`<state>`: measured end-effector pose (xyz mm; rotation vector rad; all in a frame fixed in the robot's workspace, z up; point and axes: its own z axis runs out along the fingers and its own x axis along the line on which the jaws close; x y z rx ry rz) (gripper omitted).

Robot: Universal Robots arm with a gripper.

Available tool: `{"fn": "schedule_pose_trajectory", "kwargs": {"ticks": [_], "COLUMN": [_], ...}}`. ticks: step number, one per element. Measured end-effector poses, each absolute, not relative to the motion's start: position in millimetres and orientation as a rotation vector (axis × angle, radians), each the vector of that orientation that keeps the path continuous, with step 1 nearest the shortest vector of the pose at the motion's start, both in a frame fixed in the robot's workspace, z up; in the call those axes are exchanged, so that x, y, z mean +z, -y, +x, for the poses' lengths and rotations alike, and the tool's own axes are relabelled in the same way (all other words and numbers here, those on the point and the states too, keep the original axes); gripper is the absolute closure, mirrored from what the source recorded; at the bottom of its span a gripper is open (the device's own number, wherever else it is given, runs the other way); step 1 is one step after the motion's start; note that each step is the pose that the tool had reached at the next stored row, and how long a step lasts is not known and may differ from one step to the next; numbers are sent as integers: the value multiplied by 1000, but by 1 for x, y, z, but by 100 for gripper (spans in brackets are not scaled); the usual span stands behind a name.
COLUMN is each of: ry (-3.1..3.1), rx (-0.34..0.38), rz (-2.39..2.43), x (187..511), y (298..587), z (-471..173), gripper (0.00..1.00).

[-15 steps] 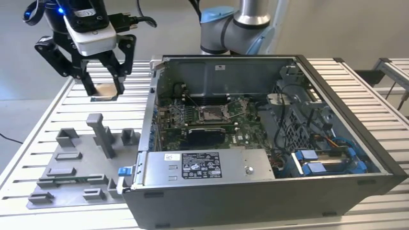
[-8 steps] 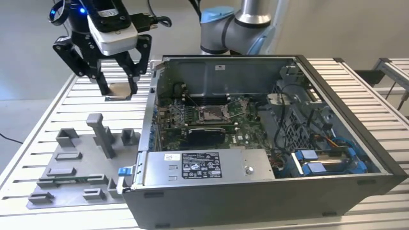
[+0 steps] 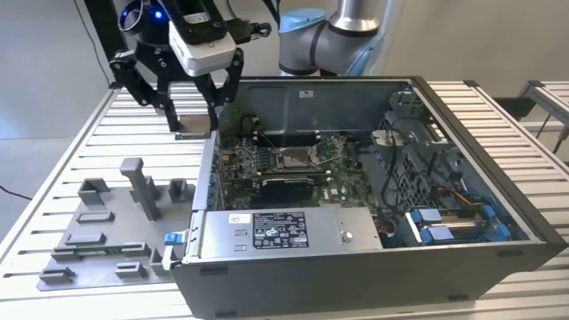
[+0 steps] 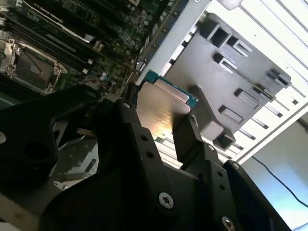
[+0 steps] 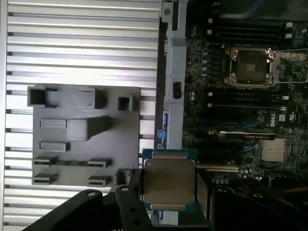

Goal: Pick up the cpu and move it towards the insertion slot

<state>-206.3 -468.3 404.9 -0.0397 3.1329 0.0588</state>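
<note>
End effector: black fingers clamped on the cpu, in the exterior view held up over the surface just outside the case's left wall, toward its far end; also seen in the second wrist view and the first wrist view
Cpu: square chip with a dull silvery top and green edge, gripped on 2 opposite sides, clear of the surface; seen in the exterior view, the second wrist view and the first wrist view
Slot: square socket with a shiny metal frame and dark centre on the green board inside the case, uncovered, nothing seated in it; in the exterior view it lies to the right of the cpu, well apart from it, with the case wall between; also in the second wrist view and the first wrist view
Case: open-topped dark tower lying on its side on the surface, board, cables and a labelled silver box at its near edge
Tray: grey plastic plate with raised blocks and a post, on the surface left of the case, nearer than the end effector
Surface: ribbed pale aluminium slats
Arm: grey and blue joint behind the case's far wall
</note>
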Motion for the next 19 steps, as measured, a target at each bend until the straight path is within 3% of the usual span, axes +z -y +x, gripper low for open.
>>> {"fn": "schedule_pose_trajectory", "kwargs": {"ticks": [19], "ry": [-3133], "rx": [59], "rz": [-40], "x": [405], "y": [468], "z": [-122], "gripper": [100]}}
